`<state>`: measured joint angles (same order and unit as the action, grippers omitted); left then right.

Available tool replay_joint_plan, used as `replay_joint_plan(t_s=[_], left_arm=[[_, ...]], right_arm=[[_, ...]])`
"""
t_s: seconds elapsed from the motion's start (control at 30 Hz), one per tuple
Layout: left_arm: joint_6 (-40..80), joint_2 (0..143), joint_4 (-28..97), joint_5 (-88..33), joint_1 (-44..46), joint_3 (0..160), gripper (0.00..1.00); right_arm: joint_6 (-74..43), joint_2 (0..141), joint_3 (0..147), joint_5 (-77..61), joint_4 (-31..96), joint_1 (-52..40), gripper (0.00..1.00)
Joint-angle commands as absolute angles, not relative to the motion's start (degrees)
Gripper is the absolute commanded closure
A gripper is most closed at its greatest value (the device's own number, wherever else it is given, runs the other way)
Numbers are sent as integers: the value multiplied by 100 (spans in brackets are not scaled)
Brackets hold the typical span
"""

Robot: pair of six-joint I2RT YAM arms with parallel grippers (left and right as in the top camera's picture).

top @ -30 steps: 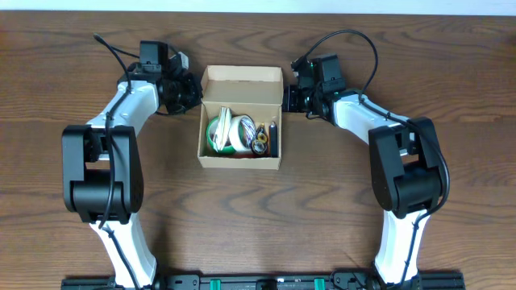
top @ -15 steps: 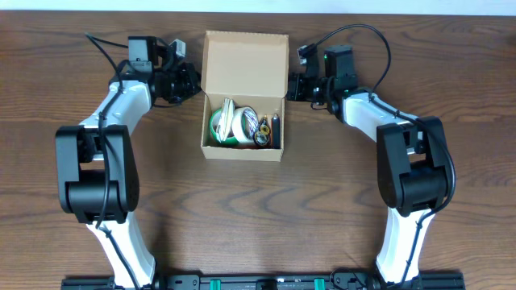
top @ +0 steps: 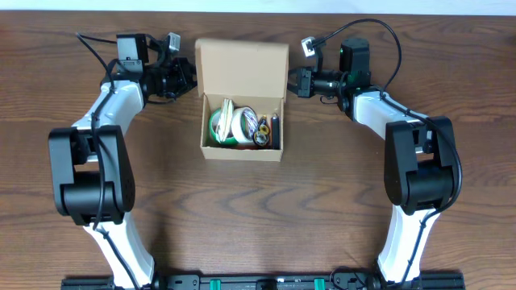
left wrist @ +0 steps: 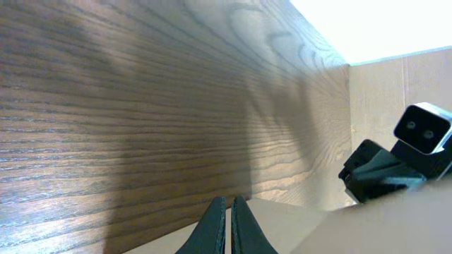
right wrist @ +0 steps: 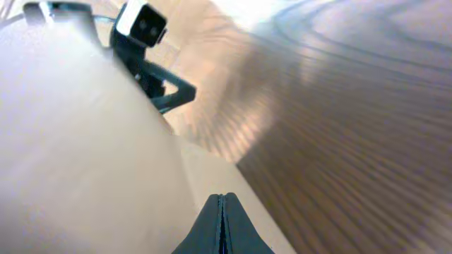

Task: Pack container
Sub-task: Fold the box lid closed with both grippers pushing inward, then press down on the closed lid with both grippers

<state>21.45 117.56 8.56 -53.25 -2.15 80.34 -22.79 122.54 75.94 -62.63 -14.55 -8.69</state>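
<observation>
Left gripper [left wrist: 228,208] at the bottom edge, its dark fingers pressed tip to tip — tan cardboard box [left wrist: 385,92] beyond. Wooden table [left wrist: 141,106] fills the left; the right arm's camera [left wrist: 422,129] shows at right.

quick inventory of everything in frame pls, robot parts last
container: 1, tan-brown cardboard, table centre, lid flap open toward the far edge
green tape roll: 1, green, inside container, left side
white tape roll: 1, white, inside, just right of the green one
small item: 1, yellow and black, inside, right of centre; too small to identify
slim item: 1, black, inside by the right wall
table: 1, dark brown wood
left gripper: 1, black, shut, by the flap's left edge
right gripper: 1, black, shut, by the flap's right edge
</observation>
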Motion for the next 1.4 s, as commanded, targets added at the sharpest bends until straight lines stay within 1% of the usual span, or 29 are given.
replay_joint_plan(t_s=[0.0,0.23,0.43,0.6,0.77,0.87,0.97,1.03,1.2,1.37], left_arm=[[2182,11297,829,-5334,-224,8090,94],[1892,10685,1142,-5159,-211,8090,93],[1251,10243,2283,-4792,-80,8090,94],[569,9830,3579,-4224,167,8090,94],[12,9369,4661,-3452,495,8090,94],[-25,9229,5083,-2805,668,8082,94],[-25,9240,5223,-2659,805,8044,94],[-19,9266,5061,-2646,880,7913,94],[353,9408,4440,-2648,985,7282,94],[473,9550,4174,-2657,1000,6707,94]], right_arm=[[-2161,12245,7614,-6779,-1474,-873,98],[-2115,11963,7614,-6799,-1396,-882,99],[-1859,11653,7612,-6845,-825,-947,98],[-991,11209,7614,-6646,482,-1066,99],[69,10497,7614,-5647,2322,-1181,98],[607,10165,7612,-5144,3249,-1299,99],[941,10088,7609,-4858,3813,-1439,98],[1017,10143,7583,-4821,3957,-1529,98],[1072,10283,7402,-4718,3990,-1820,99],[1083,10315,6877,-3979,3946,-2119,98]])
